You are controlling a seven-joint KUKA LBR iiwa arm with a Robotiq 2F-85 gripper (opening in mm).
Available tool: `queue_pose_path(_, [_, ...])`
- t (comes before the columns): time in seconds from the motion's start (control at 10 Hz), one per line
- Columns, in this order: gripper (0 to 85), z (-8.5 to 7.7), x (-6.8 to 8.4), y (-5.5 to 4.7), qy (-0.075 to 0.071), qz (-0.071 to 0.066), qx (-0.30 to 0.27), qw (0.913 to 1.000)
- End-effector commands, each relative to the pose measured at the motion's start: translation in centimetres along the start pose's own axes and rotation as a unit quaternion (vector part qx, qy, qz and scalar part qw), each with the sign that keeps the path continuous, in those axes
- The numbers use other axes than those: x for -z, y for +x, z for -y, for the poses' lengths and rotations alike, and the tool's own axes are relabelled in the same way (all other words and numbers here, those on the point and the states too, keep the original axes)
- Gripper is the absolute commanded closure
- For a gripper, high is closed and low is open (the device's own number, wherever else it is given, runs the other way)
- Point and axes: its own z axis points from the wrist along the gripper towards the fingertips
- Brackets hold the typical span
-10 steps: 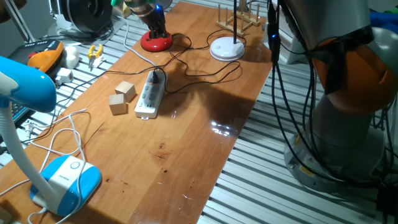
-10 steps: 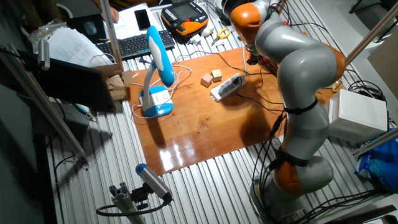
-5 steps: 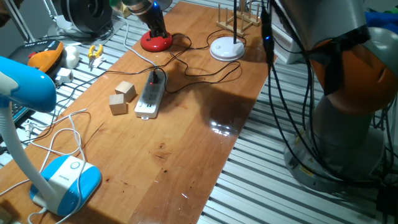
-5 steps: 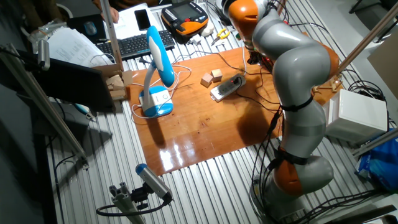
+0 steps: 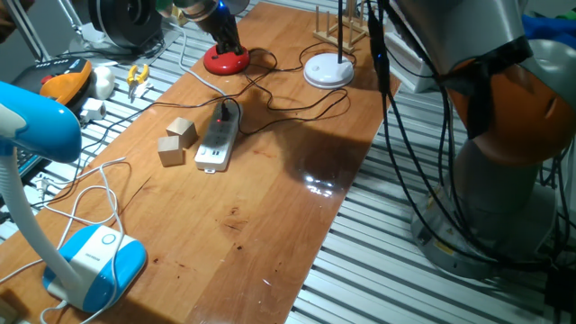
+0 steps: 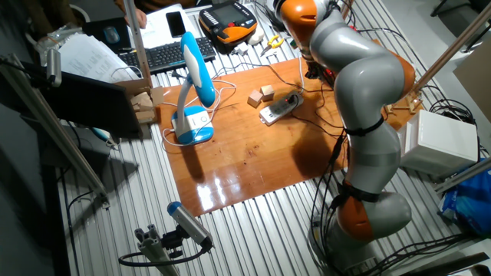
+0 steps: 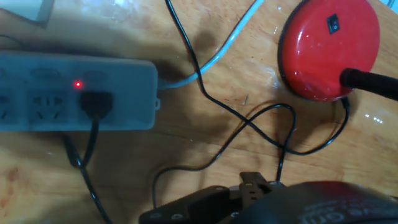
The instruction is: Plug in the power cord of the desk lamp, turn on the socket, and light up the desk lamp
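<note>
Turned slightly in place at the top of both fixed views since a second ago. Plugged in already: power cord (image 7: 94, 103) seated in socket (image 7: 74, 93), left of frame, red light on. Left to do: lighting the red desk lamp (image 7: 326, 46), upper right. Shown not only by hand view: plug and light. Gripper (image 7: 249, 202), bottom edge; jaws shut.
</note>
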Motion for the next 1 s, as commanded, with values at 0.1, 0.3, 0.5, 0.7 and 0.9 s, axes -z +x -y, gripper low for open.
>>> queue_pose_path(0.1, [85.0, 0.7, -0.5, 1.1, 0.005, -0.001, -0.001, 1.0000])
queue_pose_path(0.3, [85.0, 1.7, -2.0, 2.5, 0.003, 0.004, 0.000, 1.0000])
queue_pose_path(0.5, [85.0, 2.4, -3.4, 3.6, 0.012, 0.005, -0.001, 0.9999])
queue_pose_path(0.7, [85.0, 2.8, -5.1, 4.5, 0.025, 0.013, -0.002, 0.9996])
queue_pose_path(0.9, [85.0, 3.0, -6.4, 5.1, 0.034, 0.015, -0.003, 0.9993])
